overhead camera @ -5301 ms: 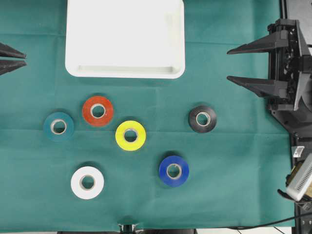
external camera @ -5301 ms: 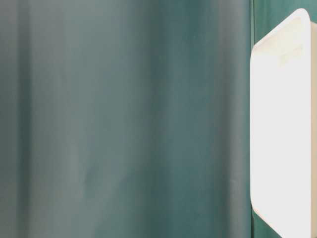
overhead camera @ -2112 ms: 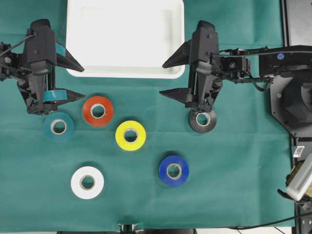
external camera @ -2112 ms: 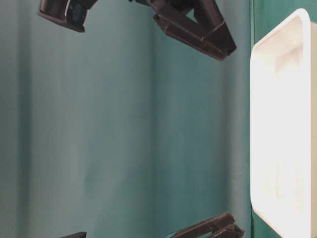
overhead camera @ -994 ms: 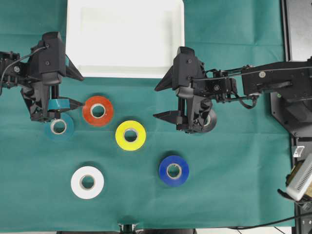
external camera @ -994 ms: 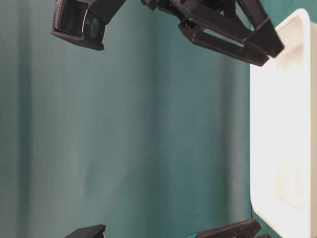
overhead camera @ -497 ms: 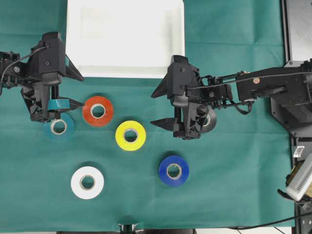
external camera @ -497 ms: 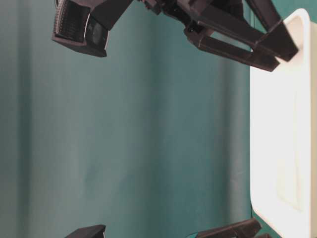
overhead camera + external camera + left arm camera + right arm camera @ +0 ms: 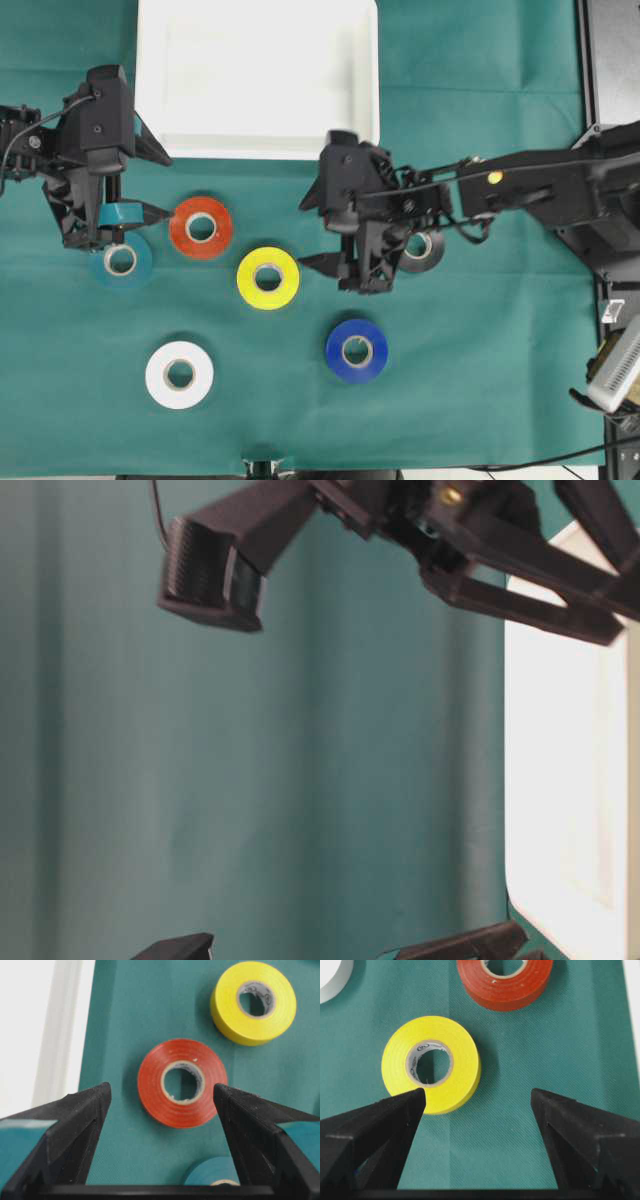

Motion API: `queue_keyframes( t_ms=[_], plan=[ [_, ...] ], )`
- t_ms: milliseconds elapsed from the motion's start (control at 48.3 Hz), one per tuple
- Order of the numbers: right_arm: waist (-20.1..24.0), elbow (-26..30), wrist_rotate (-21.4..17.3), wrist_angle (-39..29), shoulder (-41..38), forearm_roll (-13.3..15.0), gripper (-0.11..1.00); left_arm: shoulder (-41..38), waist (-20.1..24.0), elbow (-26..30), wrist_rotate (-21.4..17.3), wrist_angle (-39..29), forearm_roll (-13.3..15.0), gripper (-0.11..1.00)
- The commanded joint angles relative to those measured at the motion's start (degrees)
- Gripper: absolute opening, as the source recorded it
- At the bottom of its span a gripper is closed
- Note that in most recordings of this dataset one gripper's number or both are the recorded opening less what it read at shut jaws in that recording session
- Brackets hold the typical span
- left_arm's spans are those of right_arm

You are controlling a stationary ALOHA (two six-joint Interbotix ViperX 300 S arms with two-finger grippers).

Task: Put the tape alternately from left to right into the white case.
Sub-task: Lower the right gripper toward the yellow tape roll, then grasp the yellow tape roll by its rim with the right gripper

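The white case (image 9: 258, 80) lies at the top of the green cloth. Below it lie six tape rolls: teal (image 9: 140, 262), red-orange (image 9: 182, 228), yellow (image 9: 248, 278), black (image 9: 432, 258), blue (image 9: 338, 352) and white (image 9: 160, 376). My left gripper (image 9: 165, 186) hangs open over the teal roll, tips pointing at the red-orange roll (image 9: 150, 1085), which lies ahead between the jaws. My right gripper (image 9: 303, 235) is open and empty just right of the yellow roll (image 9: 465, 1067). Its arm covers part of the black roll.
Green cloth covers the whole table. The case's front rim (image 9: 60, 1035) runs close to my left gripper's outer finger. The right arm stretches across from the right side, over the cloth between the case and the blue roll.
My right gripper has slid left, away from the black roll and towards the yellow roll, still open. The left gripper has moved in over the teal roll and opened wider; all rolls have stayed put.
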State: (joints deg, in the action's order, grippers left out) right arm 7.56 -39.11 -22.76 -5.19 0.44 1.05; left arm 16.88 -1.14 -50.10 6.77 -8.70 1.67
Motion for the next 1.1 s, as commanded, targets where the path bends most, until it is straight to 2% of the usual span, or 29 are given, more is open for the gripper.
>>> queue_keyframes(
  t_ms=[0,1077],
  plan=[
    [0.44,1.93,0.0,0.18,-0.53,-0.09,0.76,0.35,-0.26,1.41,0.0,0.26,0.0,0.87],
    [1.76,9.14,-0.18,0.79,-13.36,-0.09,0.76,0.35,-0.26,1.14,0.0,0.26,0.0,0.87]
  ],
)
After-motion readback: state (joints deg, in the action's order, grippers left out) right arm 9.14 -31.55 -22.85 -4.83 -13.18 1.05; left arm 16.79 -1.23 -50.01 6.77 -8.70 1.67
